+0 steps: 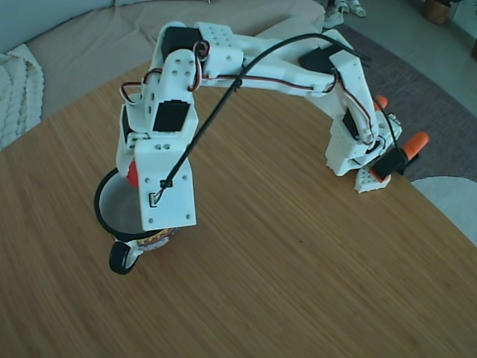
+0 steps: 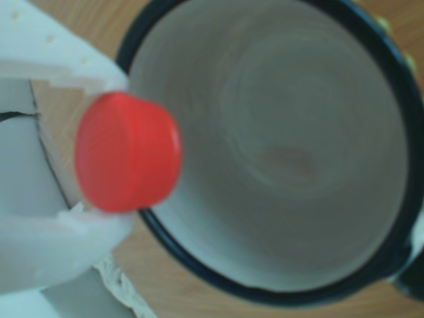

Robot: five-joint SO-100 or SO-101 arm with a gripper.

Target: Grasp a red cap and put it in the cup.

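Surface (image 1: pixel 298 283): warm wood-grain top, mostly bare across its near and right parts in the fixed view; its curved right edge runs just past the arm's base.
Arm (image 1: pixel 283 71): white printed links arching from the base near the right edge over to the cup on the left (a black cable trails along it).
Cup (image 1: pixel 112 212): white enamel with a black rim (image 2: pixel 278 295), black handle toward the near edge, patterned band at its foot; the inside looks pale and bare in the other view.
Fingers (image 2: pixel 46 59): white, closed narrowly on the red cap from both sides, right at the cup's rim.
Red cap (image 2: pixel 126 152): small, round, bright red, smooth-sided (held on edge), overlapping the cup's rim and partly above its mouth; a red sliver (image 1: pixel 133 174) shows in the fixed view.
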